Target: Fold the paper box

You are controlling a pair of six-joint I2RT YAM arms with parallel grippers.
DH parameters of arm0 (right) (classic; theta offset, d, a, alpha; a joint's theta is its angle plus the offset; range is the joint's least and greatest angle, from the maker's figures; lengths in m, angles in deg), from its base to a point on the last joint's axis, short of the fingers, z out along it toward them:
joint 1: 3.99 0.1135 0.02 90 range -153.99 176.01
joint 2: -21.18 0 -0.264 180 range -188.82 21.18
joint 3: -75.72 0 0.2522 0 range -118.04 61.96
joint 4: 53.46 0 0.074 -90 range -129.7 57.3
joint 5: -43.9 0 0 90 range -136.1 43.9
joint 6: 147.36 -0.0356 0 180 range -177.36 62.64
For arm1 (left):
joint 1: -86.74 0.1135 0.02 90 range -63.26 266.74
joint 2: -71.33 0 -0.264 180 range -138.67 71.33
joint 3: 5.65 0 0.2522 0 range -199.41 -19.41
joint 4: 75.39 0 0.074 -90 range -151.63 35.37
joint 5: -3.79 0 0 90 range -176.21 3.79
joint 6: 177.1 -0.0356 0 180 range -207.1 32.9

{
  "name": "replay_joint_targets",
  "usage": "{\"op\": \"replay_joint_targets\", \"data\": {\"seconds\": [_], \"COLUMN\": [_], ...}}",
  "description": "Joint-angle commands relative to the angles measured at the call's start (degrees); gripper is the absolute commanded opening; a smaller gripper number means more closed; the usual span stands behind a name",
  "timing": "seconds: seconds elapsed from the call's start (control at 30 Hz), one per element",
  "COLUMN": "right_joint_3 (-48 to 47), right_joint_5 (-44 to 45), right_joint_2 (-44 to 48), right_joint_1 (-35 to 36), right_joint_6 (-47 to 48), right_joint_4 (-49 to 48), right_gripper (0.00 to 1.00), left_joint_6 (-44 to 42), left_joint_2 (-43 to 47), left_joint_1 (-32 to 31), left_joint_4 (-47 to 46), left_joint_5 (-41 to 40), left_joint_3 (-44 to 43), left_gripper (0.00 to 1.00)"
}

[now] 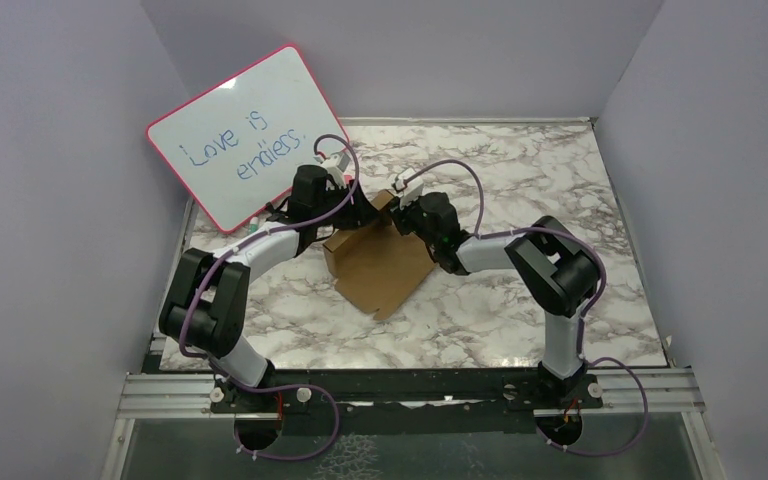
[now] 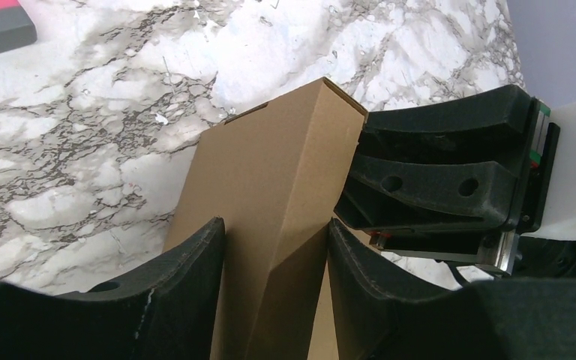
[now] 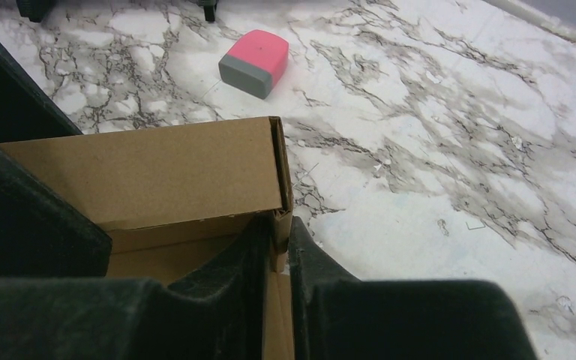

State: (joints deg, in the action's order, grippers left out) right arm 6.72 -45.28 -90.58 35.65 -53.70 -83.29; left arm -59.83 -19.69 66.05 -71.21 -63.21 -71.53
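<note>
While left fingers (image 2: pixel 187 277) clamp paper box (image 2: pixel 270 172) wall, right fingers (image 3: pixel 232 270) pinch its corner edge.

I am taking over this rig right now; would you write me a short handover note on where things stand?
Left gripper: shut on a doubled-over side wall of the paper box.
Right gripper: pinching a thin wall at a box corner.
Box: on the table between both arms, in front of the whiteboard. An eraser lies apart from it.
Done: far walls raised, one folded over.
Left: the near panel lies flat in the top view, so the near walls and tabs look unfolded.
</note>
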Motion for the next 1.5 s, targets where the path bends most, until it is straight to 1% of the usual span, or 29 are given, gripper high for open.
{"op": "replay_joint_targets", "data": {"seconds": [0.0,0.1,0.2,0.27,0.5,0.6,0.7,0.8,0.87,1.0,1.13,1.3,1.37,1.47], "right_joint_3": [1.52,2.22,2.78,3.65,3.78,4.26,4.65,4.95,5.01,5.43,7.24,12.33,13.83,15.28], "right_joint_5": [2.34,5.61,9.95,12.44,17.98,17.56,13.24,8.84,7.8,9.11,9.04,9.95,9.43,9.25], "right_joint_2": [-2.13,-2.01,-1.92,-1.73,-1.71,-1.41,-1.06,-0.82,-0.49,0.46,2.7,7.67,10.12,14.78], "right_joint_1": [0.62,0.62,0.62,0.64,1.16,1.25,1.23,1.23,1.29,1.24,1.23,1.26,1.24,1.23], "right_joint_6": [0.7,0.3,-0.28,-0.89,-2.07,-3.09,-3.48,-6.34,-7.1,-7.23,-5.86,-5.91,-6.17,-8.84], "right_joint_4": [-3.91,-4.95,-5.39,-6.18,-4.94,-5.15,-6.09,-7.52,-8.02,-8.47,-8.9,-9.29,-7.94,-3.18], "right_gripper": [0.18,0.14,0.08,0.06,0.06,0.07,0.12,0.16,0.17,0.22,0.31,0.44,0.51,0.57], "left_joint_6": [3.58,4.65,6.18,7.41,11.02,11.8,11.77,11.18,10.15,7.8,5.44,3.81,2.75,0.7], "left_joint_2": [-1.24,-0.69,0.19,0.78,2.11,1.75,1.59,1.55,1.55,2.21,3.63,6.98,8.19,9.74], "left_joint_1": [-0.14,-0.06,-0.08,-0.14,-0.14,-0.14,-0.14,-0.14,-0.14,-0.13,-0.07,0.03,-0.04,-0.33], "left_joint_4": [0.67,0.43,-0.94,-1.8,-5.09,-5.87,-5.94,-5.21,-3.6,0.09,4.78,9.42,12.57,16.04], "left_joint_5": [5.12,6.96,9.1,10.76,12.49,13.16,13.12,12.51,11.56,8.76,4.5,-2.68,-4.69,-6.07], "left_joint_3": [0.41,0.79,2.02,2.84,5.83,5.88,5.83,5.48,4.86,3.33,1.73,-0.92,-2.38,-4.65], "left_gripper": [0.51,0.51,0.51,0.51,0.51,0.51,0.52,0.53,0.54,0.56,0.58,0.6,0.6,0.61]}}
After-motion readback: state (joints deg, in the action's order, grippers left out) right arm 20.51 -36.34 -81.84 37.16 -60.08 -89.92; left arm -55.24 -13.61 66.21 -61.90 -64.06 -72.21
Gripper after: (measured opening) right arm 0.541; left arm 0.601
